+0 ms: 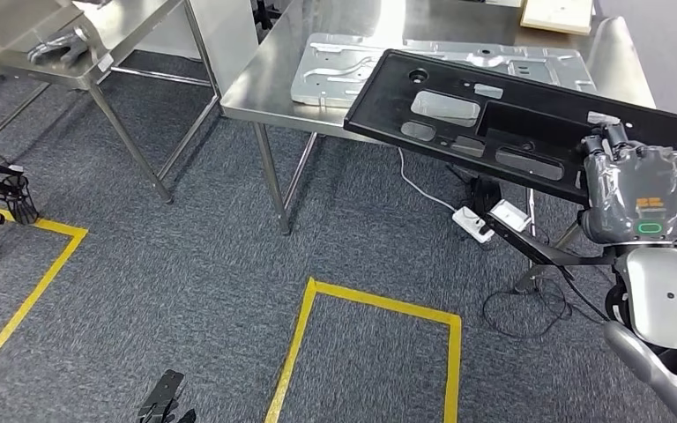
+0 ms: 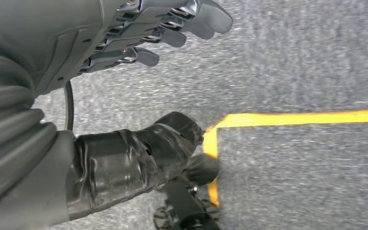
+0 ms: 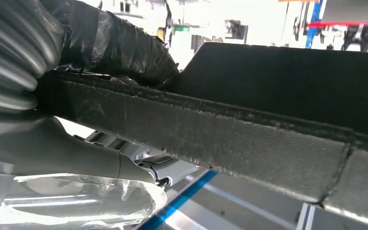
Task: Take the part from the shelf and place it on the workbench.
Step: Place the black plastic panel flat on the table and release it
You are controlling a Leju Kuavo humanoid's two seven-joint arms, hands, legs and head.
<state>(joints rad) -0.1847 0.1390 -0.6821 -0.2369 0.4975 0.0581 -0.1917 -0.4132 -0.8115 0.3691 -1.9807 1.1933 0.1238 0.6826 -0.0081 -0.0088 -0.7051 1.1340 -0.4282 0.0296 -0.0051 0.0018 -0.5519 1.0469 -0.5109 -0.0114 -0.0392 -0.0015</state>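
A long black plastic panel [image 1: 494,123] with several cut-outs hangs in the air, its far end over the near edge of the steel workbench [image 1: 264,84]. My right hand [image 1: 636,189] grips the panel's near edge at the right of the head view. In the right wrist view the taped thumb [image 3: 120,45] presses on the panel's thick dark edge [image 3: 211,139], with fingers underneath. My left hand [image 2: 139,43] hangs over the grey carpet with its fingers apart and nothing in it.
A silver stamped metal plate [image 1: 361,66] lies on the workbench under the panel's far end. A second steel table [image 1: 97,44] stands at the left. Yellow floor tape [image 1: 379,304] marks squares on the carpet. A white power strip [image 1: 474,223] and cables lie under the bench.
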